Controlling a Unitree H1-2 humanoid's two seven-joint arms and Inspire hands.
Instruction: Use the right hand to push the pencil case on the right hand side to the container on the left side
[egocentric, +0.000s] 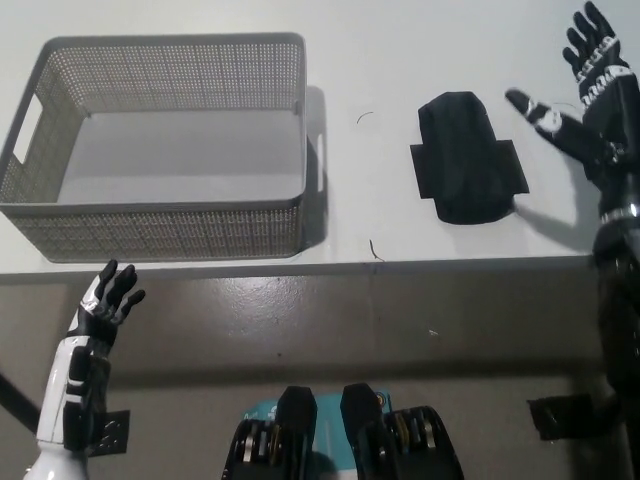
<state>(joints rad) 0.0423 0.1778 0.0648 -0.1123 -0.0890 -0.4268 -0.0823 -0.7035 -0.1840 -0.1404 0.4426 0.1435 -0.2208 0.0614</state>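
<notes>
The black pencil case (466, 158) lies flat on the white table, right of centre. My black right hand (588, 100) is raised over the table just to the right of the case, open, fingers spread and pointing away from me, thumb stretched toward the case. A small gap shows between hand and case. The grey mesh container (160, 210) stands empty on the left part of the table. My white left hand (103, 298) rests open at the lower left, below the table's front edge.
The white table (380, 60) ends in a front edge running across the picture's middle; brownish floor lies below it. A bare strip of table separates the container's right wall from the pencil case. Two thin dark marks lie on that strip.
</notes>
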